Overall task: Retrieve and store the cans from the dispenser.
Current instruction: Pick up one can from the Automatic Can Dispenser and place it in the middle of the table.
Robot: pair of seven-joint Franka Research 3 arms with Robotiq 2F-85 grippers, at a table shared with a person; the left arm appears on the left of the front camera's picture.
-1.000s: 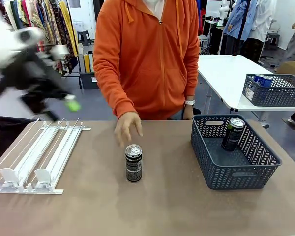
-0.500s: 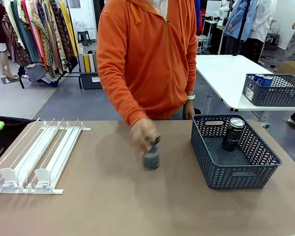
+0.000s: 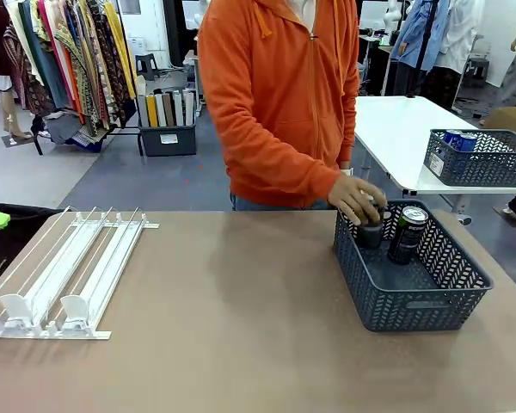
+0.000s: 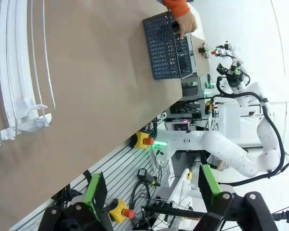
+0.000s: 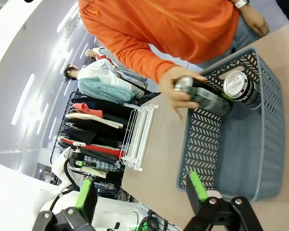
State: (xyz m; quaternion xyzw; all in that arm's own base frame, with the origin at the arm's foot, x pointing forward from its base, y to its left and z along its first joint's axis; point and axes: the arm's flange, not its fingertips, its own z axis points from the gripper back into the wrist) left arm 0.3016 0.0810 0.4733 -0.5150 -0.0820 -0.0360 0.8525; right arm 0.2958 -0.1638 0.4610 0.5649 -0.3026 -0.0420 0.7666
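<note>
The step in hand is storing: the person's hand (image 3: pixel 358 197) grips a dark can (image 3: pixel 371 231) and lowers it into the grey basket (image 3: pixel 413 311), just beside a second can (image 3: pixel 408 234) already standing upright there. In the right wrist view the held can (image 5: pixel 202 95) lies tilted at the basket's (image 5: pixel 236 159) far left corner, touching or nearly touching the standing can (image 5: pixel 241 87), so it is not yet set down.

The right pincer (image 5: pixel 139 196) hangs with its green-padded fingers wide apart and nothing between them; the basket lies straight ahead of it and close, the hand and both cans beyond its fingertips. The left pincer (image 4: pixel 151 188) is also spread fully apart and empty. The dispenser (image 4: pixel 17 86) sits ahead of it, toward the upper left of its view, while the basket (image 4: pixel 164 45) is far ahead, well apart across the surface (image 4: pixel 96 82).

The dispenser (image 3: pixel 64 271) looks bare: its wire lanes and white stops hold no cans, so as far as can be judged this can is the last to be stored. The next move calls for the hand to stand the can upright in the free space beside the other and let go. Neither pincer has anything within reach to take, and both should hold clear of the basket while the hand is in it.
</note>
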